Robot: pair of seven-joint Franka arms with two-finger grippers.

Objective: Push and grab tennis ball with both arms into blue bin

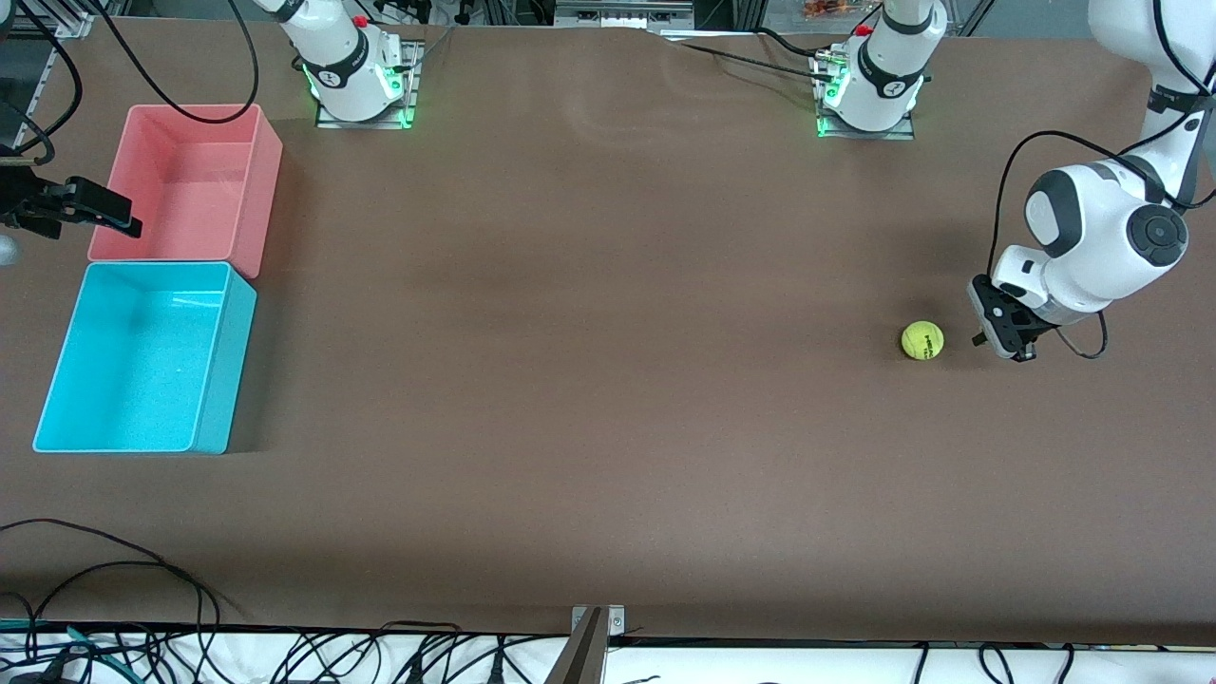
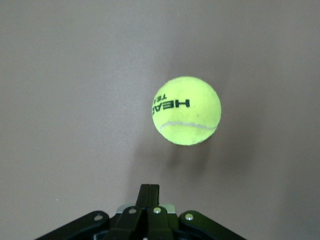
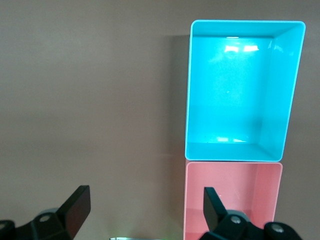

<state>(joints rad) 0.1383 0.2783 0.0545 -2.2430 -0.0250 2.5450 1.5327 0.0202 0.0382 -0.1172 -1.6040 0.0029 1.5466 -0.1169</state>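
The tennis ball lies on the brown table toward the left arm's end, yellow-green with black lettering. My left gripper is low beside it, a small gap away, fingers shut and empty. In the left wrist view the ball sits just ahead of the closed left gripper. The blue bin stands at the right arm's end and is empty; it also shows in the right wrist view. My right gripper hovers open and empty beside the pink bin, and shows open in its wrist view.
A pink bin of the same shape touches the blue bin, farther from the front camera; it also shows in the right wrist view. A wide stretch of bare table lies between ball and bins. Cables hang along the table's near edge.
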